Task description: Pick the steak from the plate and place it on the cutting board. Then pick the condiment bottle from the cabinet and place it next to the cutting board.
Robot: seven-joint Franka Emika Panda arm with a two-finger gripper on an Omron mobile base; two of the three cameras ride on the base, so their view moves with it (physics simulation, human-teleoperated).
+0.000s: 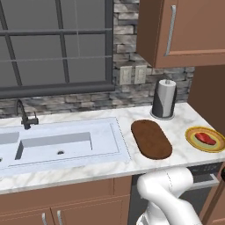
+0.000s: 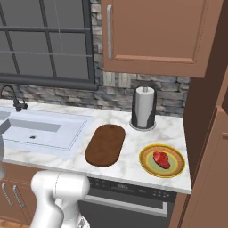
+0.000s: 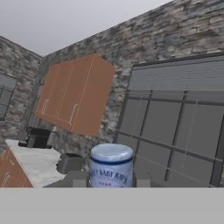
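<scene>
The steak point(image 2: 161, 159), a small red chunk, lies on the yellow-rimmed plate point(image 2: 146, 162) at the counter's right end; both appear as steak point(image 1: 205, 138) and plate point(image 1: 191, 137) in the left base view. The dark brown oval cutting board point(image 1: 151, 139) point(image 2: 105, 144) lies bare to the left of the plate. In the hand view the condiment bottle point(image 3: 111, 164), with its blue cap band and light label, stands between my fingertips point(image 3: 78, 179); my gripper point(image 3: 110, 180) is shut on it. The brown cabinet point(image 2: 156, 31) point(image 1: 189, 30) with a silver bar handle hangs above the counter, door shut.
A paper towel roll point(image 2: 144, 108) stands behind the board and plate. The sink point(image 1: 57, 145) and faucet point(image 1: 25, 115) lie to the left under the window point(image 1: 52, 44). A tall brown panel point(image 2: 207, 147) bounds the counter on the right. My white arm point(image 1: 169, 193) rises below the counter edge.
</scene>
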